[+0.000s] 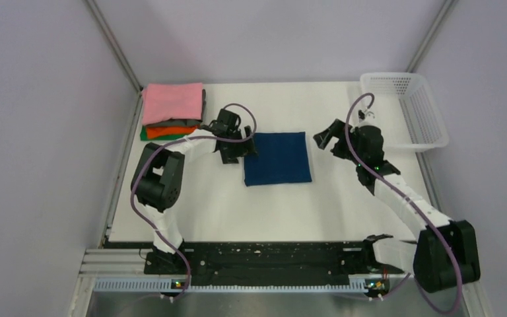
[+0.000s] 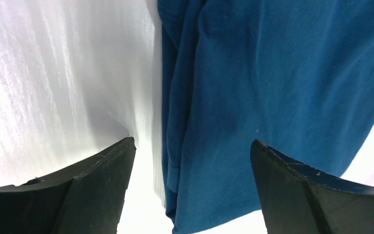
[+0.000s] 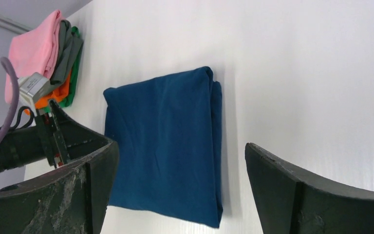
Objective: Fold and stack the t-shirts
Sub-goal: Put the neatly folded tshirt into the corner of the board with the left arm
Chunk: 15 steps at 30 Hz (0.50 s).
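Note:
The navy blue t-shirt lies folded into a flat square on the table's middle; it also shows in the left wrist view and the right wrist view. A stack of folded shirts stands at the back left: pink on top, then grey, orange and green; it shows in the right wrist view too. My left gripper is open and empty at the navy shirt's left edge. My right gripper is open and empty, to the right of the shirt.
A white plastic mesh basket stands at the back right corner. Grey walls close in the table on the left, back and right. A black rail with the arm bases runs along the near edge.

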Motion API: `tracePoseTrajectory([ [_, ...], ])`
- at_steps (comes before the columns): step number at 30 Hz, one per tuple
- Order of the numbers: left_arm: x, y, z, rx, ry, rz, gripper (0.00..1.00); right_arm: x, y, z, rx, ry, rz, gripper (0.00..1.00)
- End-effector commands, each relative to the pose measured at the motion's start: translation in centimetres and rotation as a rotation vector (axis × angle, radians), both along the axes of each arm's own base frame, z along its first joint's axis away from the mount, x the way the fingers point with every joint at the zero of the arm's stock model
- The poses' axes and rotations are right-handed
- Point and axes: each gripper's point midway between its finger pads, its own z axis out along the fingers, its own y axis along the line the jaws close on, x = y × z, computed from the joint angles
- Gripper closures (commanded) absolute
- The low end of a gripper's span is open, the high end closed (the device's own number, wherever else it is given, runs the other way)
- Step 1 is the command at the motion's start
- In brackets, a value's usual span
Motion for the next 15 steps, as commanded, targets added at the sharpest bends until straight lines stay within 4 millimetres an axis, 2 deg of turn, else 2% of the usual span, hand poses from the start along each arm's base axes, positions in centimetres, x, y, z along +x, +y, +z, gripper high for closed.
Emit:
tracePoseTrajectory([
  [1,0.8,-0.2,-1.2,0.06,-0.025,0.007,0.12,-2.0,-1.9,2.2,-0.031,-0.076,-0.045,0.01],
  [7,1.0,-1.3,-4.3,0.133,0.044,-0.005,0.31,-4.7,-4.8,4.2,-0.085,-0.125,-0.158,0.01],
  [11,1.6,-2.8,-5.7,0.157,0.058,-0.023,0.5,-6.2,-6.1,5.8,-0.086,-0.185,-0.207,0.01],
  [13,2.7,-3.4,-6.4,0.211,0.058,-0.039,0.89,-7.3,-7.4,6.5,-0.091,-0.228,-0.268,0.01],
  [14,3.1,-3.2,-6.5,0.249,0.057,-0.039,1.0,-7.6,-7.8,6.8,-0.09,-0.242,-0.287,0.01],
  [15,4.0,-2.7,-6.3,0.303,0.041,-0.029,1.0,-8.0,-8.2,7.2,-0.087,-0.262,-0.305,0.01],
])
